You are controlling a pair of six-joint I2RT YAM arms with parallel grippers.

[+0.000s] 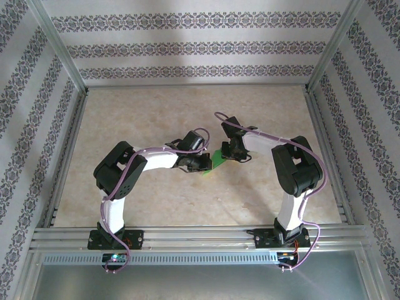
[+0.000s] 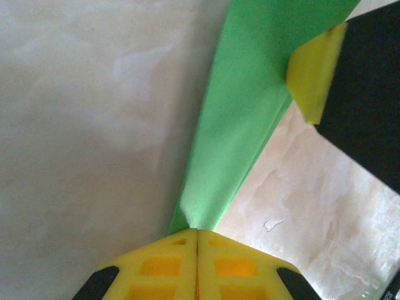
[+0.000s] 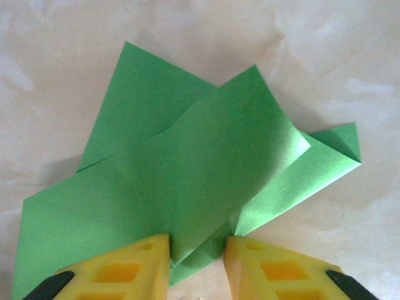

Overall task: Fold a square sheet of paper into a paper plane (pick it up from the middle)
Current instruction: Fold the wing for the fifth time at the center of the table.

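In the top view the two arms bend inward and meet just right of the middle of the frame, over the pale marbled surface (image 1: 156, 206). The green sheet of paper (image 1: 217, 161) shows as a small bright patch between the left claw (image 1: 205, 164) and the right claw (image 1: 231, 155). In the left wrist view, the left claw (image 2: 197, 232) sits at the bottom centre, clenched. Its yellow pads are pressed flat together and pinch a narrow end of the sheet (image 2: 244, 112). From there the paper runs as a creased, doubled band toward the upper right of the frame. At that end one yellow finger (image 2: 312, 72) of the right claw touches the band's right edge. In the right wrist view the sheet (image 3: 206, 169) fills the middle of the frame, partly folded into overlapping layers. One flap points to the upper left, another peaks at upper centre, and a small folded corner juts out at the right edge. The right claw (image 3: 197, 240) is at the bottom of that frame with its jaws apart, one on each side of the paper's near edge. A clear gap shows between them, so it is released rather than clamped. Soft shadows lie on the surface beside the paper's left and upper edges. Whether the whole sheet rests flat cannot be told.
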